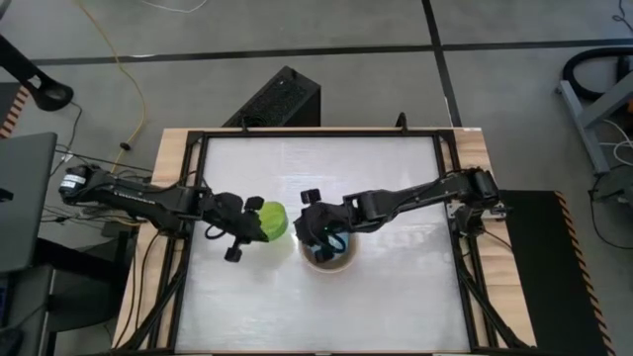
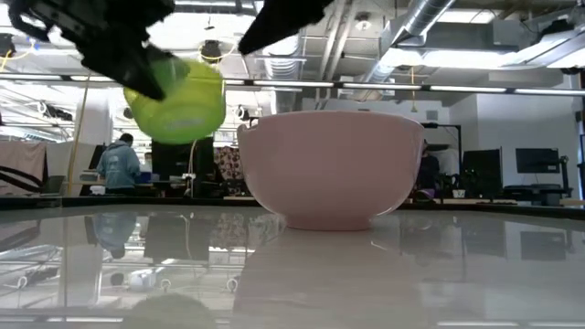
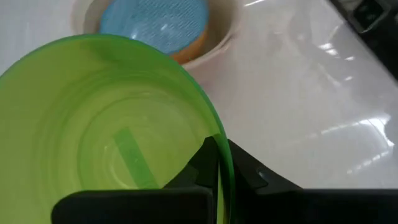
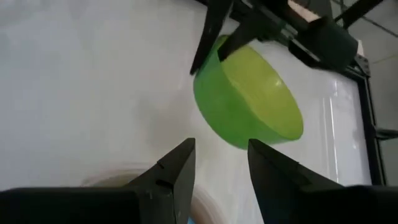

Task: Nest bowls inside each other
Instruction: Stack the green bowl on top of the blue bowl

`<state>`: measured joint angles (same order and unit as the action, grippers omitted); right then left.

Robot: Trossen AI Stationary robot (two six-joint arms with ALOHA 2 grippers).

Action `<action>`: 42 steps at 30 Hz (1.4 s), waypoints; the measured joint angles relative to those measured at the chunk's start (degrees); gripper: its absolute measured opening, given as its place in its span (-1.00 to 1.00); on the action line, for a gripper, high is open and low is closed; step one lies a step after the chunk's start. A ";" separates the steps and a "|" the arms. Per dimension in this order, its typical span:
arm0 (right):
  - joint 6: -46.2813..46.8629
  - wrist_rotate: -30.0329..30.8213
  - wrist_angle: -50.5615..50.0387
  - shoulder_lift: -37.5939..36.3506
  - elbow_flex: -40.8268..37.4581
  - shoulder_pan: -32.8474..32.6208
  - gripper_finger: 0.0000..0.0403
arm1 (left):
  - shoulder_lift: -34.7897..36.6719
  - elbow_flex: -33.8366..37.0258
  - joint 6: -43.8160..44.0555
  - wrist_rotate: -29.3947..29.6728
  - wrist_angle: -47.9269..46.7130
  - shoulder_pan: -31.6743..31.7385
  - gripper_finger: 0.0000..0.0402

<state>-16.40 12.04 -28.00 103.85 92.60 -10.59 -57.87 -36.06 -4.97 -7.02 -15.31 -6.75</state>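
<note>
A bright green bowl (image 1: 275,222) hangs tilted above the table, left of centre, with my left gripper (image 1: 254,220) shut on its rim. Just to its right a larger pale bowl (image 2: 329,169) stands on its base on the table. A light blue bowl (image 3: 155,22) lies inside that bowl, over an orange-tinted inner rim (image 3: 194,51). My right gripper (image 1: 321,235) hovers open over the larger bowl's left part, with nothing between its fingers (image 4: 180,168). It faces the green bowl (image 4: 249,106). My left gripper holds the green bowl by its rim (image 3: 225,146), with one finger (image 3: 205,168) inside the bowl and the other outside against the wall. The fingers come from the table's left, slanting down. The bowl is lifted clear of the table and tilted.
A dark frame (image 1: 450,198) borders the white tabletop. A black box (image 1: 282,99) stands on the floor beyond the far edge. Bare table lies on the near side and toward the far edge. A person (image 2: 119,164) sits in the room behind.
</note>
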 joint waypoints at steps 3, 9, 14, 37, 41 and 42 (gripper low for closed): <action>-0.46 -0.11 0.22 0.10 1.05 -0.60 -0.18 | 0.04 -1.14 -0.58 -0.22 -0.01 -2.05 -1.00; -2.12 -0.17 0.57 0.48 1.12 -0.63 -0.18 | -0.15 -2.99 -0.69 -1.08 0.06 -4.62 -1.00; -5.32 -1.96 3.80 0.44 1.12 -1.28 -0.18 | -4.37 -5.69 -1.60 -4.76 0.20 -5.44 -1.00; -4.52 -14.16 -2.37 0.39 1.09 -2.42 -0.52 | -14.99 -17.15 -8.54 -8.65 -4.85 -6.77 -1.00; -4.88 -16.53 -2.48 0.39 1.09 -2.44 -0.69 | -14.99 -17.15 -7.68 -9.65 -4.12 -6.81 -1.00; -4.97 -17.43 -2.48 0.39 1.09 -2.44 -0.73 | -14.99 -17.15 -6.86 -9.65 -3.88 -6.81 -1.00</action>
<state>-21.38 -5.39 -30.48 104.25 93.69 -13.04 -72.86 -53.21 -11.84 -16.67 -19.19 -13.56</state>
